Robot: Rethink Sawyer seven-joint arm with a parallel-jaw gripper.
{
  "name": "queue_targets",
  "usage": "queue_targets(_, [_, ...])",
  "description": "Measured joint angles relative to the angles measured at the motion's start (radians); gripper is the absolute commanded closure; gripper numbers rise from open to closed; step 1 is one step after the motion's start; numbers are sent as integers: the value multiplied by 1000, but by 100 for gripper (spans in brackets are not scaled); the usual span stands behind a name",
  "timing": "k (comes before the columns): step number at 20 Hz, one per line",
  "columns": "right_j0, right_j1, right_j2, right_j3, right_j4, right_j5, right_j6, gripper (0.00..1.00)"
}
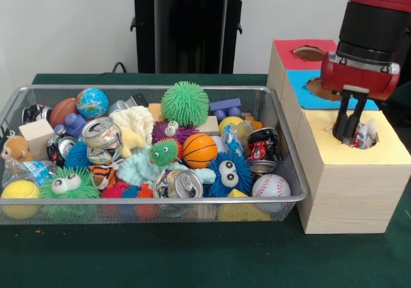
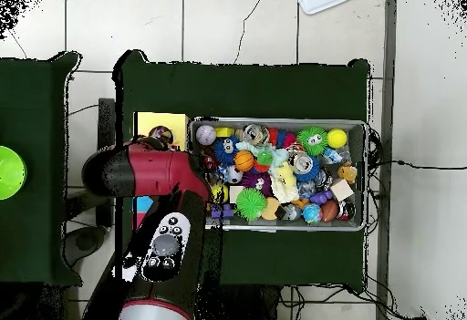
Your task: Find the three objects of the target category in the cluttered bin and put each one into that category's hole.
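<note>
The claw (image 1: pixel 350 126) hangs over the yellow-surround hole (image 1: pixel 357 135) in the wooden box (image 1: pixel 350 191), its 2 fingers close together with their tips dipped inside; I cannot tell whether they pinch the printed clear plastic crumpled in that hole. Overhead, the arm (image 2: pixel 150 175) hides part of the hole. Other clear plastic is discernible in the wire bin (image 1: pixel 286 162) on the tabletop (image 1: pixel 192 256).
</note>
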Motion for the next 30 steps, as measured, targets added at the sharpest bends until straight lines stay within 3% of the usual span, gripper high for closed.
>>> queue_targets(14, [-13, -66, 5, 10, 0, 42, 0, 100])
queue_targets(30, [-22, -70, 27, 10, 0, 42, 0, 100])
